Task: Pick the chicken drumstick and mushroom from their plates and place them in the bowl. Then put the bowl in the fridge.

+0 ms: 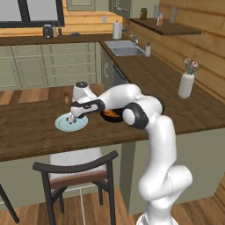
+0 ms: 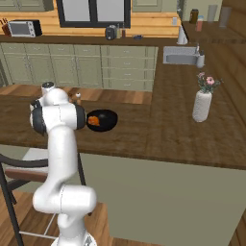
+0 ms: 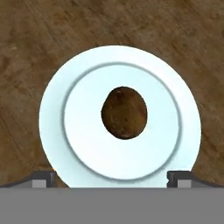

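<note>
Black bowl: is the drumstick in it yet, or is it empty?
In. The black bowl holds the orange-brown drumstick; the mushroom is on the pale blue plate.

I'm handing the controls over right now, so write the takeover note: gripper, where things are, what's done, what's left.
Gripper: open, empty, poised over the mushroom.
Mushroom: lying at the centre of the pale blue plate on the wooden counter, untouched.
Chicken drumstick: already in the black bowl, which sits on the counter beside the plate.
Done: drumstick in bowl.
Left: grasp the mushroom, drop it in the bowl, then carry the bowl to the fridge.
</note>
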Controlling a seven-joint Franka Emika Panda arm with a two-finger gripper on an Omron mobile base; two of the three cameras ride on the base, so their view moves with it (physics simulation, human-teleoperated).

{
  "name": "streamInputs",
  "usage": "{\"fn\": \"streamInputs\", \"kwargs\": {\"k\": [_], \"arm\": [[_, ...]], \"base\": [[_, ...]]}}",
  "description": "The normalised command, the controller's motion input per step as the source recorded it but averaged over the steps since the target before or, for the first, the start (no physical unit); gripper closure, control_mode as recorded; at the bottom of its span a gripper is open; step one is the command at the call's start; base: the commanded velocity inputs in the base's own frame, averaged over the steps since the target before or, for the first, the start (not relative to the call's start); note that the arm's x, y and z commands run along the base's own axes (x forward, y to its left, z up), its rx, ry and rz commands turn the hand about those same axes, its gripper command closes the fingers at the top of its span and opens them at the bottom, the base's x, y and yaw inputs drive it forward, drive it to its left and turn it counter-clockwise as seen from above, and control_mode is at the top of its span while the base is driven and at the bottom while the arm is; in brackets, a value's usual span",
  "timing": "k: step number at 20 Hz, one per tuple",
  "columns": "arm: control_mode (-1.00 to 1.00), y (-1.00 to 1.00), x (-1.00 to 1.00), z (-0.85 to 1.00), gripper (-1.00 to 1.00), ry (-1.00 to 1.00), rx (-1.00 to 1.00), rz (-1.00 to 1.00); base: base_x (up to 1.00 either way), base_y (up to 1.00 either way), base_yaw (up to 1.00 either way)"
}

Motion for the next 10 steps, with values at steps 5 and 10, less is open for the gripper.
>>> {"fn": "streamInputs", "kwargs": {"k": [5,10], "arm": [[-1.0,0.45,0.4,-0.1,-1.0,0.0,-0.01,0.04],[-1.0,0.08,0.19,-0.43,-1.0,0.01,-0.03,0.02]], "base": [[0.0,0.0,0.0],[0.0,0.0,0.0]]}}
